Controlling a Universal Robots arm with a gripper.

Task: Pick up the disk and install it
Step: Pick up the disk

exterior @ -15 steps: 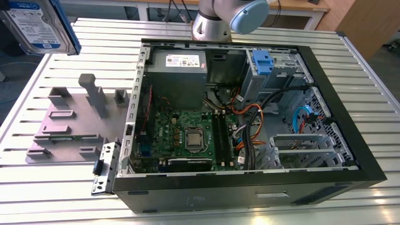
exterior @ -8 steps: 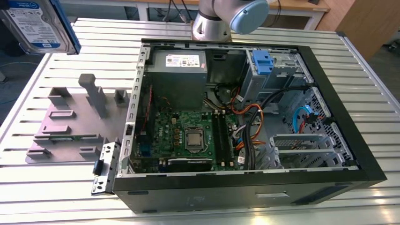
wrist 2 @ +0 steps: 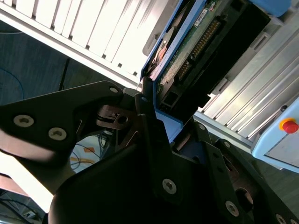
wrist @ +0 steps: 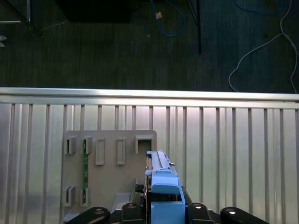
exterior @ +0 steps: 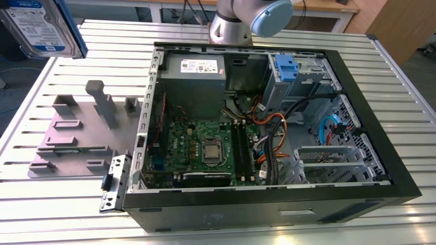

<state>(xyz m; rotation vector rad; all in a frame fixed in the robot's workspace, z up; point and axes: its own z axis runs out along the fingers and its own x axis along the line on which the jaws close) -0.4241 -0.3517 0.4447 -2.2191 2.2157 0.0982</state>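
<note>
The disk (exterior: 40, 24) is off the table and up in the air at the exterior view's far upper left, label facing out, so the pick looks done and the install is not. In the first wrist view it stands edge-on (wrist: 161, 179), with its blue carrier clamped squarely between the fingers of the gripper (wrist: 163, 208). Below sits the grey fixture plate (exterior: 75, 138). The open computer case (exterior: 272, 209) and its drive bay (exterior: 303, 81) are well apart from the disk.
</note>
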